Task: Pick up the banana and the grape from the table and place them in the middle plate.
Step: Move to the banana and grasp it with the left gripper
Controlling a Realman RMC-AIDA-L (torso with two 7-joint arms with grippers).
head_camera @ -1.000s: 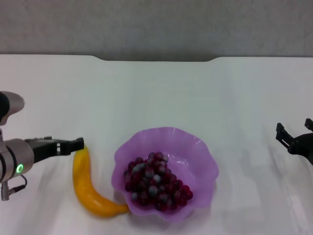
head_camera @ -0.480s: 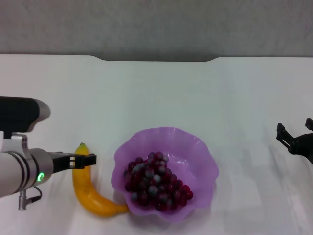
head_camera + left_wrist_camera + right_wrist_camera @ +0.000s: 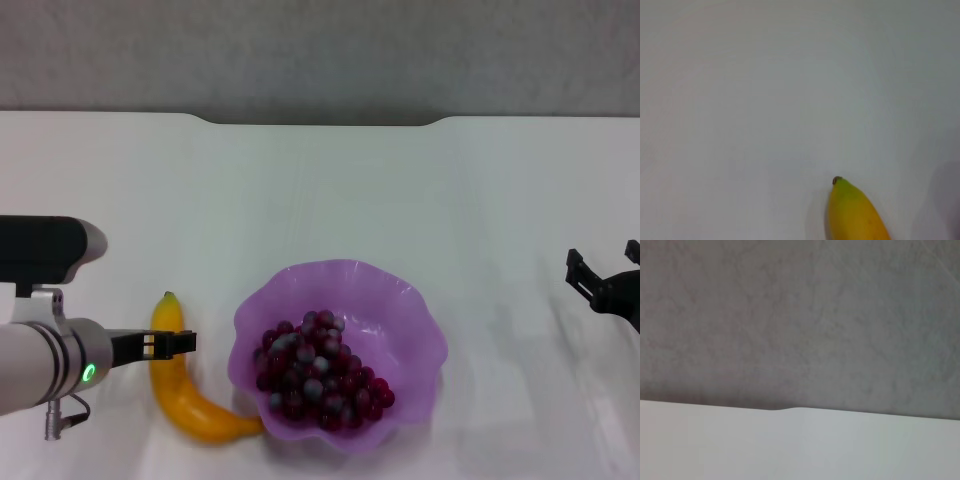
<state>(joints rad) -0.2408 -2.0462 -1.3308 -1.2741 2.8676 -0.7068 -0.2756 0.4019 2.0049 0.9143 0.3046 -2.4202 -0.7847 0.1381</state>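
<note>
The banana (image 3: 188,408) lies on the white table just left of the middle plate (image 3: 405,305), its lower end touching the plate's rim. Its green stem tip also shows in the left wrist view (image 3: 856,216). The grape bunch (image 3: 315,375) lies inside the purple plate. My left gripper (image 3: 185,343) is over the upper part of the banana, below its stem tip. My right gripper (image 3: 603,275) is open and empty at the far right edge, away from everything.
The white table (image 3: 330,190) runs back to a grey wall, with a shallow notch in its far edge (image 3: 320,122). The right wrist view shows only that table edge (image 3: 790,410) and the wall.
My left gripper has moved towards me along the banana, from its stem tip to over its upper part. The right arm, the plate and the grapes have not moved.
</note>
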